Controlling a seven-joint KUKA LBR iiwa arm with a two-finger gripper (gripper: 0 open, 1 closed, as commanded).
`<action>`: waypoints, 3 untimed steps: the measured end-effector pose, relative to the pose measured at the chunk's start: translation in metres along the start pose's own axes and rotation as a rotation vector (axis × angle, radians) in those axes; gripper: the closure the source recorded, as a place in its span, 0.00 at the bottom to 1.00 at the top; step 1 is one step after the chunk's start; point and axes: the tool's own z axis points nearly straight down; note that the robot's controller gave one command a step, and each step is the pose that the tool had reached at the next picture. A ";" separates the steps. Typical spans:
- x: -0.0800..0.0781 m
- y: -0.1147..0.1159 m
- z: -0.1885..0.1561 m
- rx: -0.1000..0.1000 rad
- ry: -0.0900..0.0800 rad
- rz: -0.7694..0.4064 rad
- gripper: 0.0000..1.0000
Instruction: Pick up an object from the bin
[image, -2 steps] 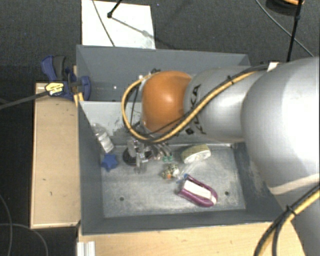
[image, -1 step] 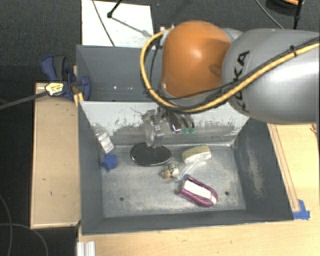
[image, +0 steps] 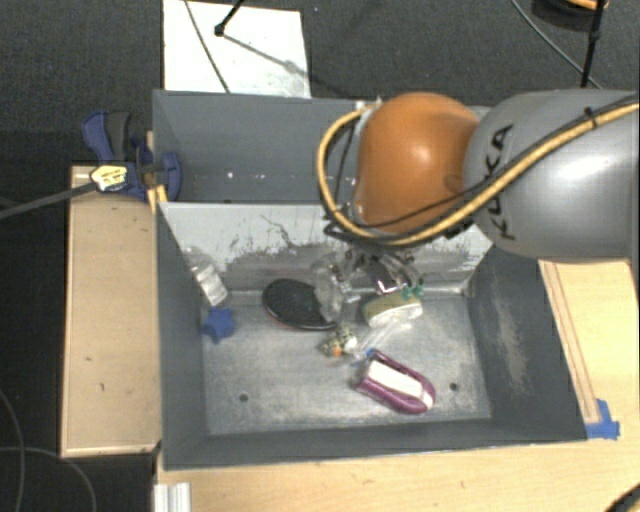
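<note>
My gripper (image: 352, 285) hangs low over the back middle of the bin, under the arm's orange cover. Just left of it lies a flat black oval disc (image: 292, 302), its right end reaching under the gripper. A clear plastic piece with a green tip (image: 392, 306) lies right beside the gripper on its right. Below the gripper sits a small brown and metal bit (image: 337, 346). Nearer the front lies a purple and white oblong thing (image: 396, 387). I see nothing held.
At the bin's left side lie a small blue block (image: 218, 324) and a clear whitish piece (image: 209, 284) against the sloping wall. The arm's bulk covers the back right of the bin.
</note>
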 end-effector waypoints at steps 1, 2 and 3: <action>0.017 -0.012 0.055 -0.001 0.001 0.121 1.00; -0.004 -0.034 0.045 -0.001 -0.008 0.281 1.00; -0.003 -0.034 0.046 -0.002 -0.007 0.282 0.00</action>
